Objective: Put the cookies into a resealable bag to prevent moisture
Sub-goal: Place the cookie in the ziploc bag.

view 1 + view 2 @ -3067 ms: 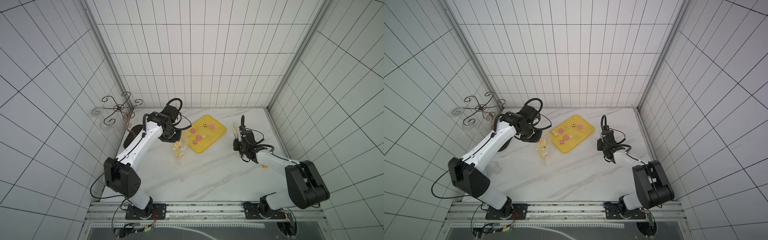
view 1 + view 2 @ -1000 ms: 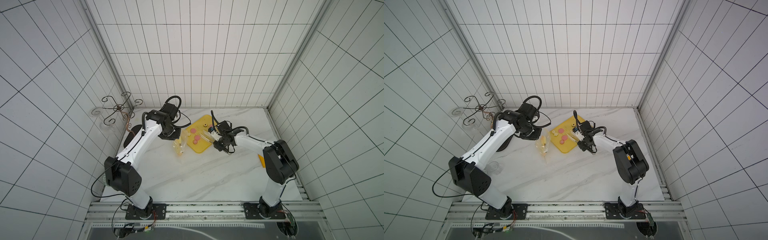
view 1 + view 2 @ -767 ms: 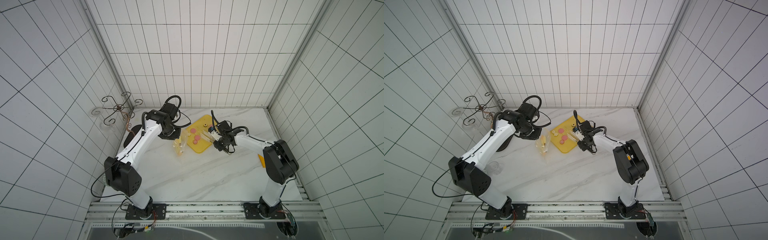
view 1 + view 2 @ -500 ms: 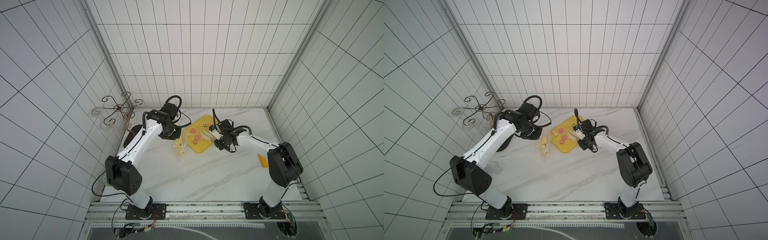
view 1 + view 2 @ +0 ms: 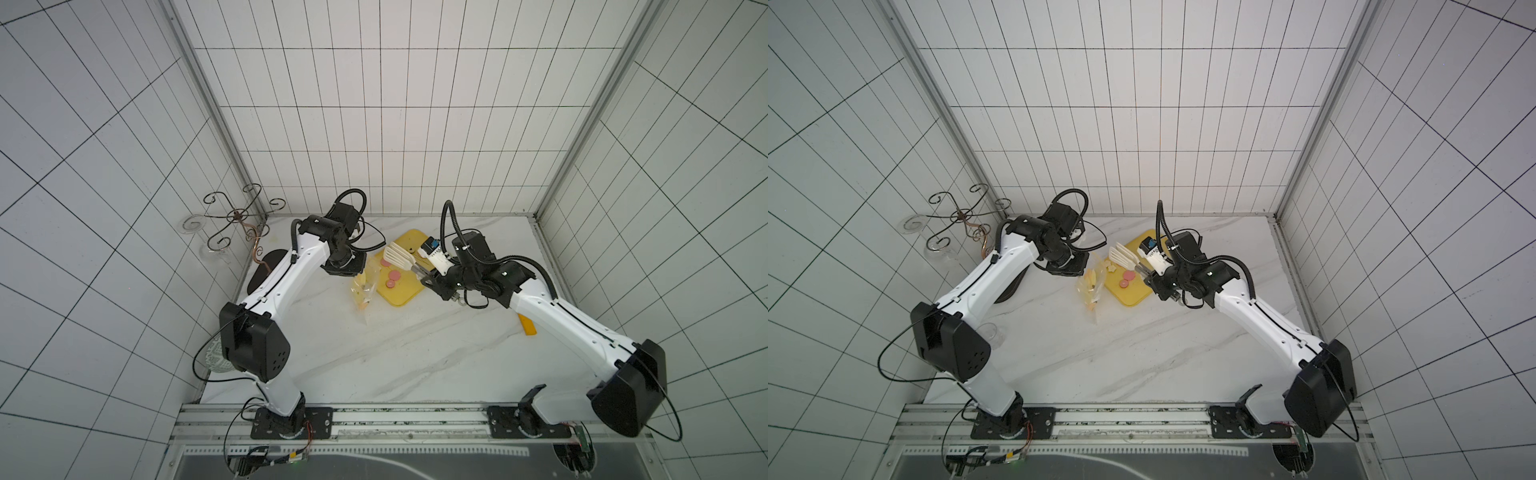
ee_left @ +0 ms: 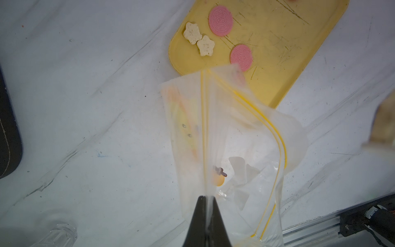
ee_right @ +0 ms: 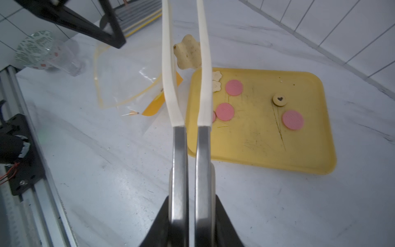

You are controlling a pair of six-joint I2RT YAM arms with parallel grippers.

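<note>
1. Got one cream flower cookie [image 7: 188, 54] pinched between the white tips of the tongs [image 7: 180, 149], lifted off the surface, near the tray corner closest to the bag.
2. Count the other cookies [image 7: 234, 87] flat on the yellow tray [image 7: 256, 139]: two cream flowers [image 7: 217, 75] at that same corner, pink discs [image 7: 224, 111] across the middle, one tan round [image 7: 279, 100] with a dark heart.
3. See the resealable bag [image 6: 235, 139] on the marble table [image 5: 374, 353], just beside the tray. Mouth gaping, yellow zip lines apart. In the left wrist view, covers part of the tray edge and one pink disc.
4. Have the left gripper [image 6: 206, 201] clamped tight on one lip of the bag, holding that side up.
5. Have the right gripper [image 7: 191, 213] squeezing the steel handles of the tongs, jaws pressed on both sides, tong arms nearly parallel.
6. Further out: clear cup [image 7: 62, 57] near the front rail, orange block [image 5: 528, 328] beside the right arm, wire stand [image 5: 237, 216] at the left wall.
</note>
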